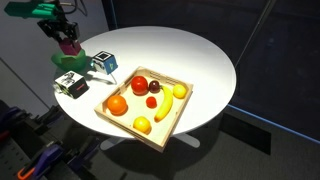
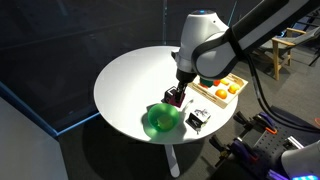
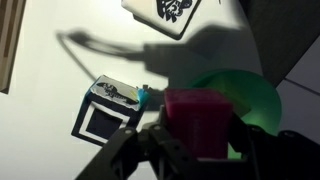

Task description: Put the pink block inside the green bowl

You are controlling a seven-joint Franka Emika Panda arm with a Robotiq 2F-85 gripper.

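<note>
The pink block is pinched in the closed end effector, held clear of the desk and just above the green bowl, nearer its rim than its middle. Grasp and lift look done. What remains is to centre over the bowl, lower and release.

The wrist view shows the block against the bowl's inside, with a blue-and-white cube beside the bowl. An exterior view adds the wooden fruit tray further from the bowl, of which the wrist view shows only an edge.
</note>
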